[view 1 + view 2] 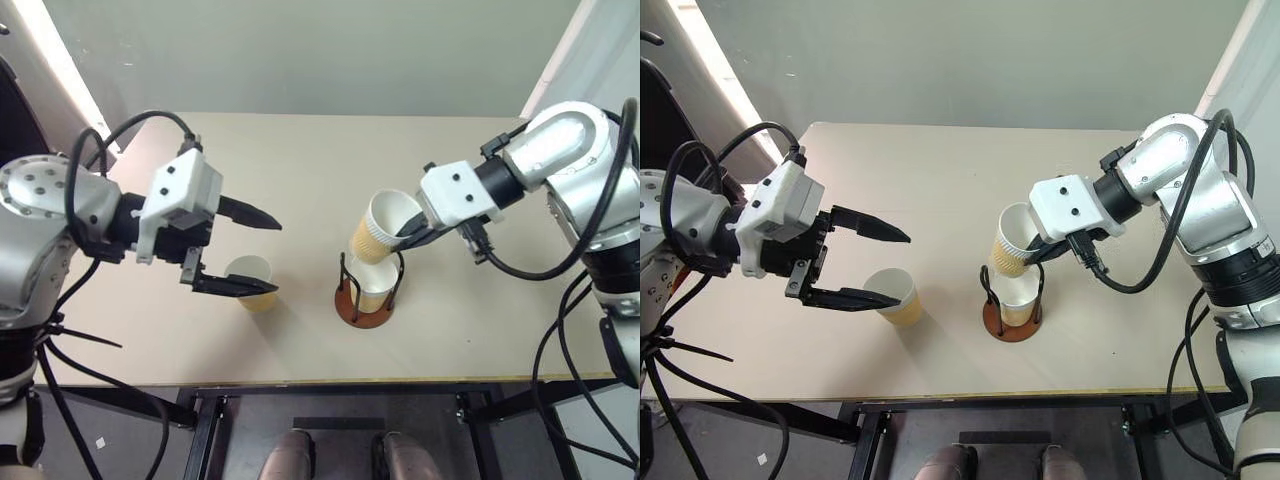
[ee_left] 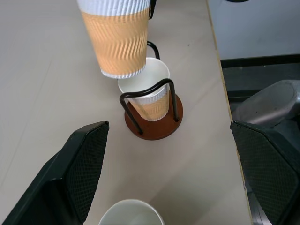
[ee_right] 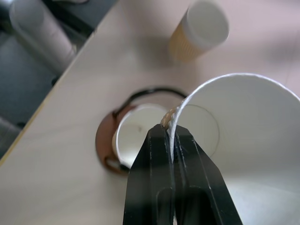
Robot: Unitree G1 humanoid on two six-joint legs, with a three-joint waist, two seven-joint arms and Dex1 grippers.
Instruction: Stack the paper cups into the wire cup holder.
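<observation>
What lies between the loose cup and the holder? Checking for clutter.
Nothing: bare table separates the loose cup from the wire cup holder, seen in both eye views.

Brightness: even, fairly bright indoor light across the table [image 1: 300, 170].
Source: a pale bright strip at the far left edge of both eye views.
Shadows: soft and short beside the wire cup holder [image 1: 366, 300].
Glare: mild shine on the right arm's silver shell.
Focus: right wrist view blurs the loose cup and wire cup holder; left wrist view stays sharp.
</observation>
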